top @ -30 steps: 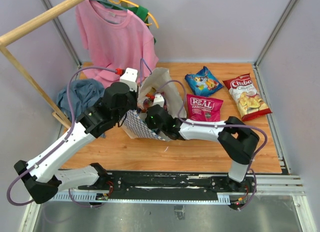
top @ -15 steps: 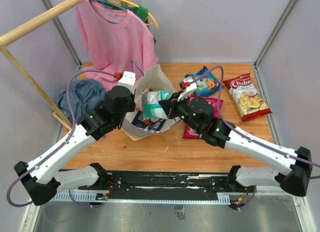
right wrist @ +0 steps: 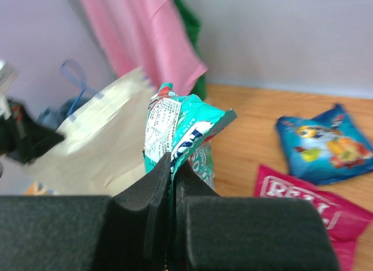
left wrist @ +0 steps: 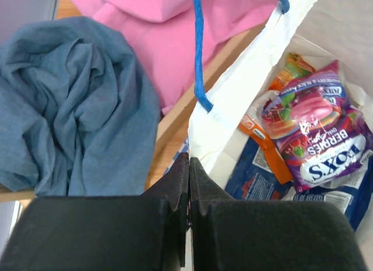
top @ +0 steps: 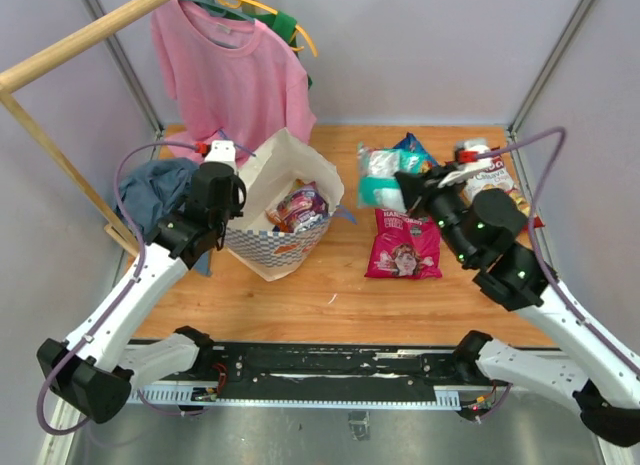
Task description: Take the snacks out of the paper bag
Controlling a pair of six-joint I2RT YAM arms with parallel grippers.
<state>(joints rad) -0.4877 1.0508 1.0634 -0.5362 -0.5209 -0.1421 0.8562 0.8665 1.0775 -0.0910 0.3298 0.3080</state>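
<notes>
The paper bag [top: 262, 247] stands open on the table, left of centre. My left gripper [top: 238, 207] is shut on its white left rim [left wrist: 245, 90], jaws closed on the paper [left wrist: 188, 166]. Inside lie a purple packet [top: 300, 207] [left wrist: 317, 131], an orange packet and blue packets. My right gripper [top: 403, 185] is shut on a teal packet [top: 378, 180] [right wrist: 180, 125] and holds it in the air right of the bag [right wrist: 99, 148]. The pink-red REAL bag [top: 405, 247] [right wrist: 309, 201] and a blue bag [top: 418, 155] [right wrist: 323, 143] lie on the table. The Chiba chips [top: 497, 175] are mostly hidden behind my right arm.
A pink T-shirt [top: 235, 75] hangs on a wooden rail at the back left. A blue-grey cloth [top: 155, 190] [left wrist: 70, 108] lies left of the bag. The bag's blue cord handle [left wrist: 198, 49] hangs over its rim. Metal frame posts edge the wooden table.
My right gripper has lifted the teal packet out of the bag and carried it right, above the snacks on the table. The left gripper has pulled the bag's rim left; the bag stands wider open.
</notes>
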